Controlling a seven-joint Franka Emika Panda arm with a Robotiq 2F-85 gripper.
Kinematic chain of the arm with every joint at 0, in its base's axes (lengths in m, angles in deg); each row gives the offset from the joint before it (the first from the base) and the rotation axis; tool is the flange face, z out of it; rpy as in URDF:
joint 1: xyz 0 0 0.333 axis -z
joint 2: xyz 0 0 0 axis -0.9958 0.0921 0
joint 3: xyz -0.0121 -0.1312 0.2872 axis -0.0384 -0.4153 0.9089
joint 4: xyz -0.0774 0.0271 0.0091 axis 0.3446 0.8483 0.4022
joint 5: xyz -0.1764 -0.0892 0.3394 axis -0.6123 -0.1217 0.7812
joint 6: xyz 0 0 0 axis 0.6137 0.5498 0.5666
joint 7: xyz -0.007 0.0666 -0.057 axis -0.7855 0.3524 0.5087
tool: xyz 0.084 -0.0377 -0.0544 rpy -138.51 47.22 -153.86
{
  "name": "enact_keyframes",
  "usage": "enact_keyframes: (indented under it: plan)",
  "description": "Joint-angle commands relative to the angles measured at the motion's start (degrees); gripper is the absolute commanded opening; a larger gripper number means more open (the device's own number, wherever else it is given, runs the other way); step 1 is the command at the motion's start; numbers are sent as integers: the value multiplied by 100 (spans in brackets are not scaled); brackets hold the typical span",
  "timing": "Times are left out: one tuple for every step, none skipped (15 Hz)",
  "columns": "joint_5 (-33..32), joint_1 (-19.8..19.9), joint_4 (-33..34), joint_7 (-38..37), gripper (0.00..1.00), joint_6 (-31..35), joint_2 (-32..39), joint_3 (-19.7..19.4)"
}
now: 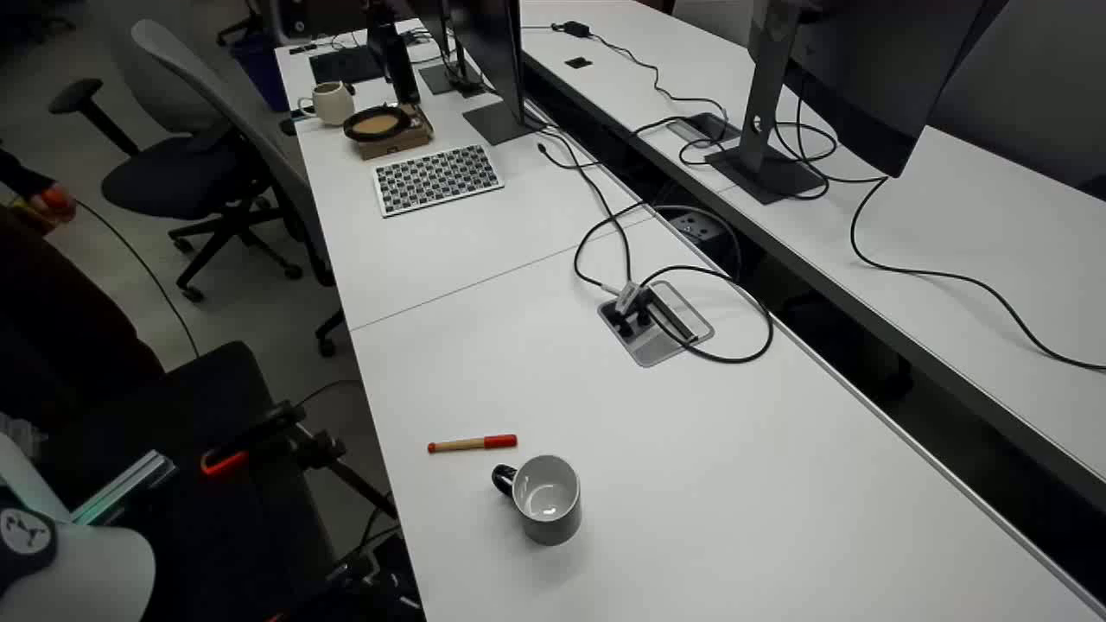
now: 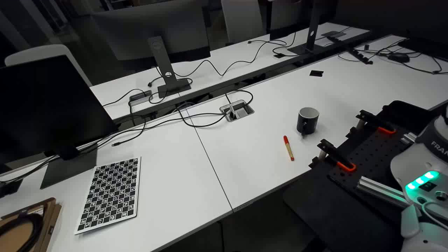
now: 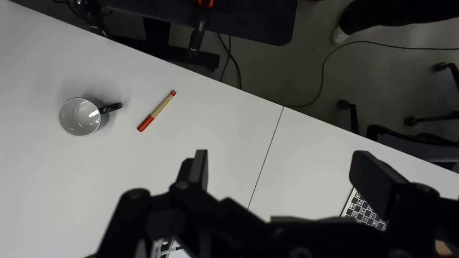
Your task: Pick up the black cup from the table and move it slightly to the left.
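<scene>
The black cup (image 1: pixel 549 510) stands upright on the white table (image 1: pixel 743 501), near its edge. It is dark outside with a light grey inside, and its handle points toward a thin red-and-tan pen (image 1: pixel 473 443). The cup also shows in an exterior view (image 2: pixel 307 122) and at the left of the wrist view (image 3: pixel 81 117). My gripper (image 3: pixel 280 157) shows in the wrist view with its fingers wide apart and nothing between them. It is above the table, away from the cup, which lies to the upper left of the fingers. The fingers do not show in the exterior views.
The pen (image 3: pixel 156 111) lies close to the cup's handle. A socket box (image 2: pixel 241 112) with black cables is set into the table. A checkered board (image 2: pixel 110 194) lies past the table seam. Monitors (image 2: pixel 35 112) stand further off. Black clamps (image 2: pixel 334 152) grip the black stand by the robot base.
</scene>
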Motion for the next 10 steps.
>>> enact_keyframes:
  plan:
    - [23,98,10,25,100,-14,3,84]
    - [-10,136,-40,-102,100,139,36,114]
    - [-12,153,-44,-122,100,165,61,124]
    - [-32,179,-49,-151,100,188,128,130]
    - [-38,208,-61,-186,100,241,194,130]
    - [-45,233,-45,-225,100,239,294,128]
    - [9,215,70,-94,100,-30,436,91]
    - [52,168,280,199,100,-560,604,39]
    - [3,224,-32,-24,100,-49,280,116]
    - [2,226,-23,2,100,-98,343,116]
